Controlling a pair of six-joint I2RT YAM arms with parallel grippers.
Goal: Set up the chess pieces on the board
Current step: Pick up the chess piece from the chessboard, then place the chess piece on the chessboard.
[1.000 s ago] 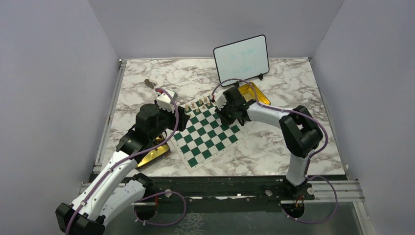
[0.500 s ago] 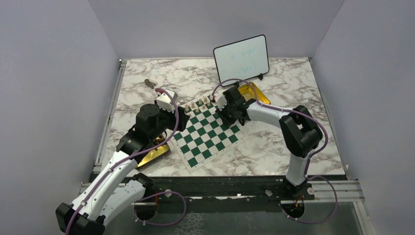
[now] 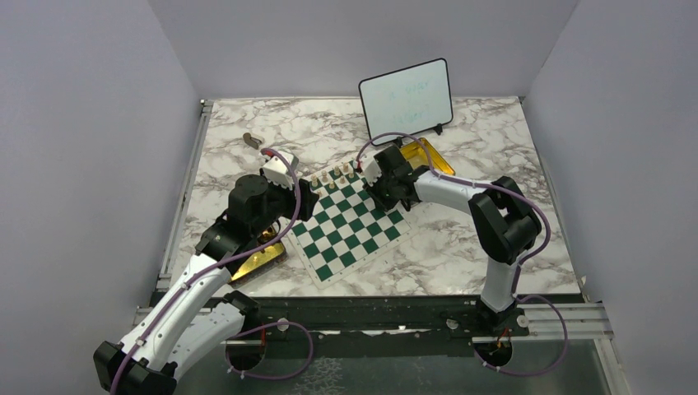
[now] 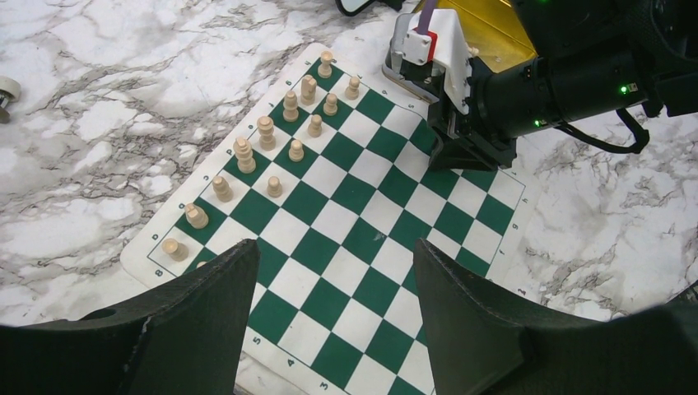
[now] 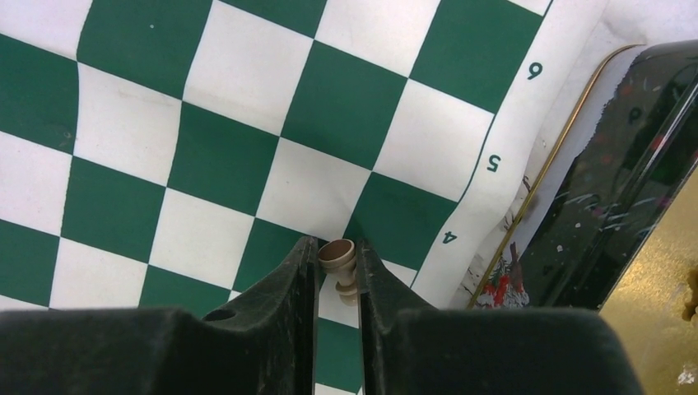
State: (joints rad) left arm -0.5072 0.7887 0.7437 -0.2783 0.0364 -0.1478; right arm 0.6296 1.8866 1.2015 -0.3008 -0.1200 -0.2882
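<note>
Marble tabletop, green-and-white chessboard (image 3: 350,222): almost nothing has shifted this past second.
Right gripper (image 5: 336,244) clamps a pale chess piece (image 5: 338,258) over the chessboard's numbered edge, unplaced; left gripper (image 4: 333,247) hangs spread, empty.

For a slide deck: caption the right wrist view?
Right gripper gripping a small pale beige wooden chess piece at the green-and-white checked chessboard edge.

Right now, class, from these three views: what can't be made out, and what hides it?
- Right wrist view: the piece in the right gripper; its fingers partly hide the head, so its kind is unclear.
- Top view: that piece, hidden by the right arm.
- Top view: whiteboard writing, too faint.
- Left wrist view: the board's near corner, behind the left gripper.
</note>
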